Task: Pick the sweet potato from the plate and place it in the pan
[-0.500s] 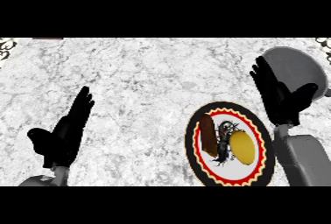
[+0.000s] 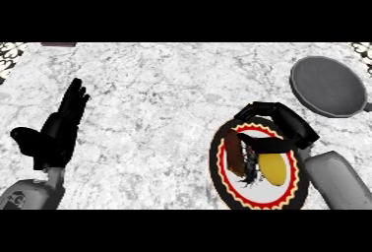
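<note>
Two black hands are seen over the counter (image 2: pixel 167 98), and only the right hand (image 2: pixel 287 128) is set above the task's things. Its fingers (image 2: pixel 265 108) are curled into an arch over the upper edge of the plate (image 2: pixel 265 194), and its thumb (image 2: pixel 265 145) is laid across the plate's upper part. A gap is left between fingers and thumb, and nothing is seen enclosed there. The grey right forearm (image 2: pixel 338 179) is brought in from the lower right, beside the plate's right rim.

Just under the thumb's tip, the sweet potato (image 2: pixel 234 156) is found: a brown, elongated piece lying lengthwise on the left part of the plate. Whether it is touched by the thumb cannot be told. A dark figure (image 2: pixel 251 170) is shown at the plate's middle, and a yellow oval patch (image 2: pixel 273 167) is seen to its right; whether that patch is a separate thing or part of the plate's pattern cannot be told. The plate is ringed with a red and yellow band inside a black edge.

Further out, the grey round pan (image 2: pixel 327 86) is placed up and to the right of the plate, apart from it and from the hand. At the view's left, well apart from all this, the left hand (image 2: pixel 54 138) is held open with straight fingers pointing up, above its grey forearm (image 2: pixel 29 194).
</note>
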